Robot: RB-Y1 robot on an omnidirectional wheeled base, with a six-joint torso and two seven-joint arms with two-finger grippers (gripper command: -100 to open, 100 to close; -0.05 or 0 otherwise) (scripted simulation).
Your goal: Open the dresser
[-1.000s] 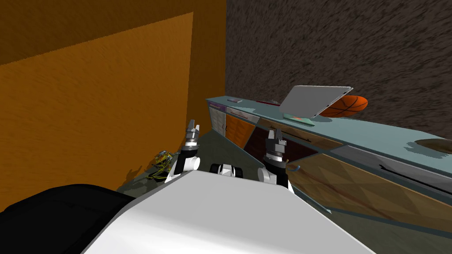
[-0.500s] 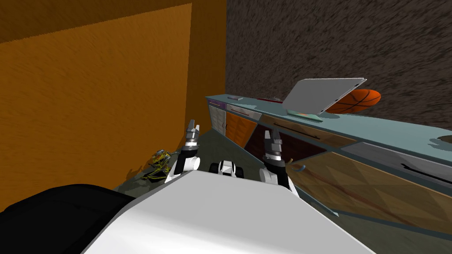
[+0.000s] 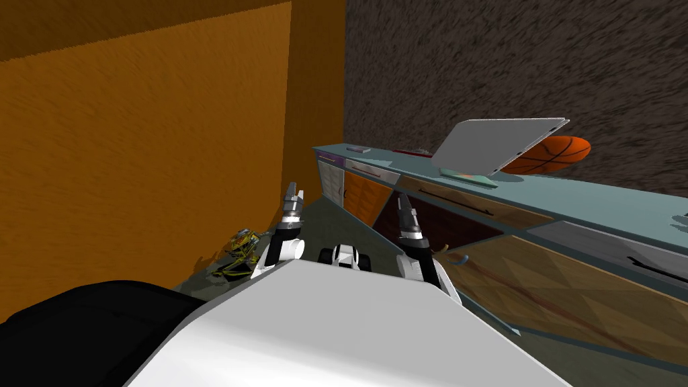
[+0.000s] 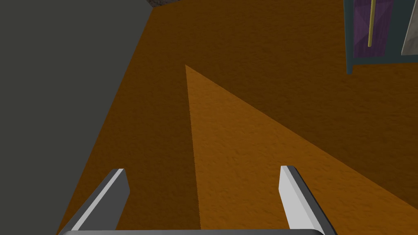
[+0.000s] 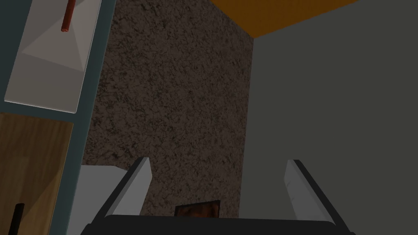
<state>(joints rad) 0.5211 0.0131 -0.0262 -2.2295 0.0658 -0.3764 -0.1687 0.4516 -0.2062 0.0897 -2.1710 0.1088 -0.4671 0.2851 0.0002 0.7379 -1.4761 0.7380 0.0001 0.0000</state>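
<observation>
A long dresser (image 3: 584, 201) with a teal top and frame runs along the dark wall. One wood-grained door (image 3: 557, 289) stands shut, with a dark red-brown door beside it. A curved handle (image 3: 459, 256) sits at the door's near edge. My right gripper (image 3: 403, 199) is out in front of the dresser, well apart from that handle. The same right gripper (image 5: 218, 161) is open with nothing between its fingers. My left gripper (image 3: 293, 190) hangs near the orange wall; this left gripper (image 4: 204, 171) is open and empty.
An open grey laptop (image 3: 497, 151) and a basketball (image 3: 554, 153) rest on the dresser top, with a small flat item (image 3: 358, 148) near its far end. A yellow tangled object (image 3: 243, 248) lies on the floor by the orange wall (image 3: 134, 168).
My right gripper has turned. The head view has shifted, so the laptop and ball sit further right. The left arm is unmoved.
</observation>
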